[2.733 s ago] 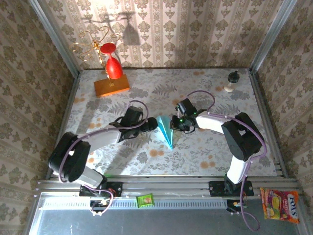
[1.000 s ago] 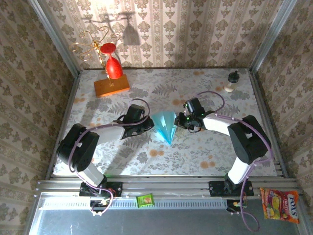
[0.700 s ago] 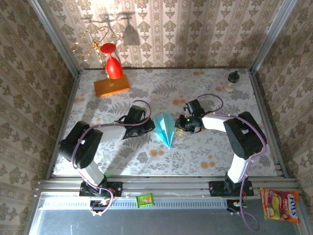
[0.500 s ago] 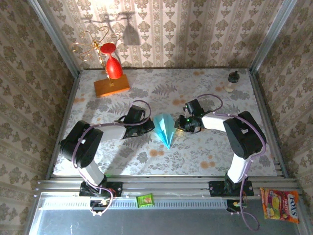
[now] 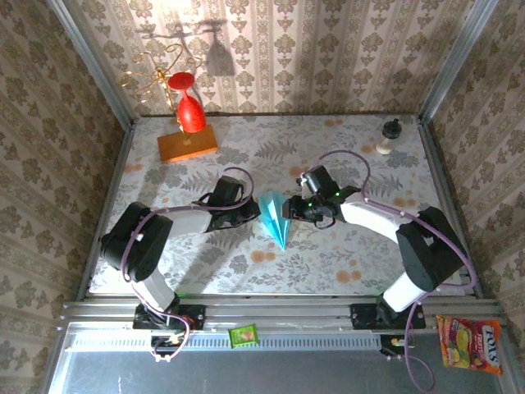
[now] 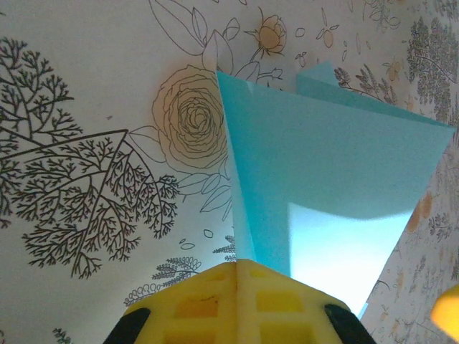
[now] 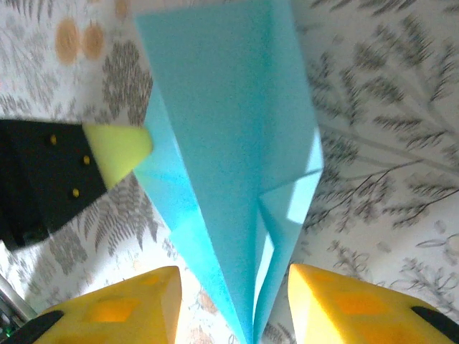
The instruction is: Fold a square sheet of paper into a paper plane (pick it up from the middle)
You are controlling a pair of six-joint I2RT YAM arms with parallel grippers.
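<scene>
**Floral surface, folding looks close to done**

Flowered wallpaper closes in the patterned surface (image 5: pixel 344 254) on three sides. At its middle lies the paper plane (image 5: pixel 276 217), with its sharp tip aimed at the near edge and its broad end toward the far edge.

By its shape, the folding appears essentially finished. The paper is already a slim dart, not a flat sheet. What seems to be left is tidying the wings, letting go and leaving it on the surface. I cannot tell whether it lies fully flat or is propped slightly above the surface.

The left end effector (image 5: pixel 255 211) is closed, at the plane's outer left edge. The right end effector (image 5: pixel 289 212) stands partly open. Its yellow fingers (image 7: pixel 118 309) straddle the narrow end with a gap on each side and hold nothing.

The plane is light blue, unmarked and kite-shaped. Crisp layered folds run from the tip, and a small flap turns out on one edge. From the left wrist, one wing catches the light and looks paler than the rest.
</scene>
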